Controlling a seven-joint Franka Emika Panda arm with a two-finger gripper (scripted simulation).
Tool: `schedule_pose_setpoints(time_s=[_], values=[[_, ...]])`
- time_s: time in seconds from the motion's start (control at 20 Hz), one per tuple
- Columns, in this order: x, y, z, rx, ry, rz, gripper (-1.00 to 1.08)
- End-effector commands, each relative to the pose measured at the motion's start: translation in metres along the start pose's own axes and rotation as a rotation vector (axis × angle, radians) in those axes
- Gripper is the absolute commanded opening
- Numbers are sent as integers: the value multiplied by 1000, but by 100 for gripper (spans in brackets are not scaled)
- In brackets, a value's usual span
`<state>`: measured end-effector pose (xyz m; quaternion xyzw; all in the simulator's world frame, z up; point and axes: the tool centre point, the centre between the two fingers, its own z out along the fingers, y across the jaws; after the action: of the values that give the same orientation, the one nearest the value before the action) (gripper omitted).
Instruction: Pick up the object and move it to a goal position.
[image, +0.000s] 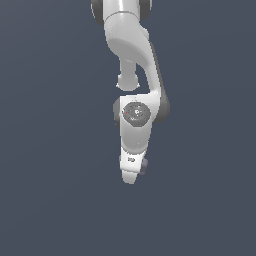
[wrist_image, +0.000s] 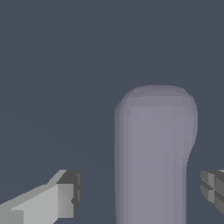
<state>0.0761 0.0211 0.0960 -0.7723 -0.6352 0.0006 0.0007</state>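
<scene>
White gripper (wrist_image: 139, 192) hangs spread around the dull greyish-purple rounded oblong block (wrist_image: 153, 157), which sits toward the 3 o'clock finger (wrist_image: 213, 190); closing off-centre could nudge or tilt it.

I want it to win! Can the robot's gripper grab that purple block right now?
Probably yes. In the wrist view the purple block stands between the open gripper's fingers, with gaps on both sides and nothing else in the way. It only needs to close.
</scene>
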Motion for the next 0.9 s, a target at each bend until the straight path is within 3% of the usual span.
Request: schedule_pose_setpoints(time_s=[0.0, 0.1, 0.15, 0.85], values=[[0, 1, 1, -2, 0, 0, 100], [0, 2, 0, -2, 0, 0, 100], [0, 2, 0, -2, 0, 0, -100], [1, -1, 0, -1, 0, 0, -100]])
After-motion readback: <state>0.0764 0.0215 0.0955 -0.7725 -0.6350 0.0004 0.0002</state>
